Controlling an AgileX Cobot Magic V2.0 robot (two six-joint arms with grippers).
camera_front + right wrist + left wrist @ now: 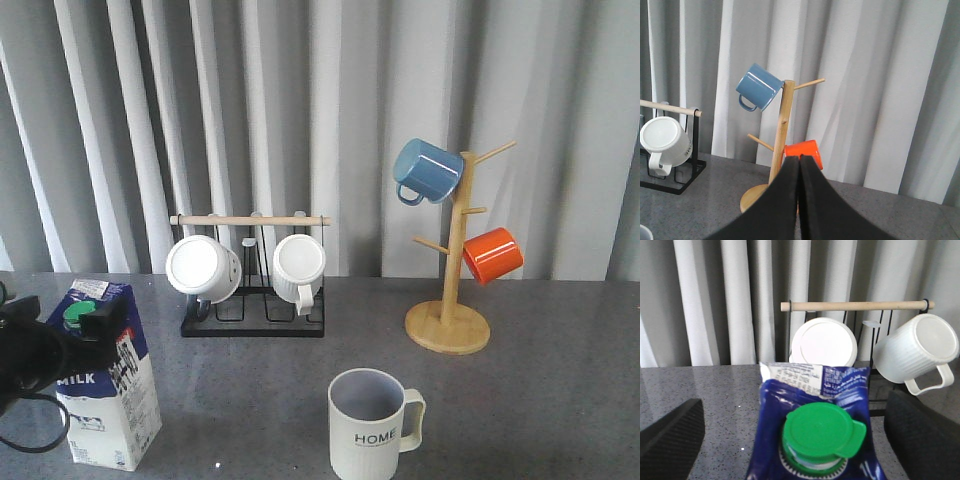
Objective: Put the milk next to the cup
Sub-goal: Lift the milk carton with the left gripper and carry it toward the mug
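The milk [105,400], a blue-and-white carton with a green cap [820,432], stands upright at the table's front left. My left gripper [78,325] is at the carton's top, open, with its black fingers [671,437] wide on either side of the milk [812,395] and gaps showing between them. The cup [372,425], a cream ribbed mug lettered "HOME", stands at the front centre, well to the right of the milk, handle pointing right. My right gripper [800,160] is shut with nothing in it, held above the table facing the mug tree; the front view does not show it.
A black rack with a wooden rod [250,219] holds two white mugs [203,268] behind the milk and cup. A wooden mug tree [450,300] at the back right carries a blue mug [428,170] and an orange mug [492,254]. Grey curtains close off the back.
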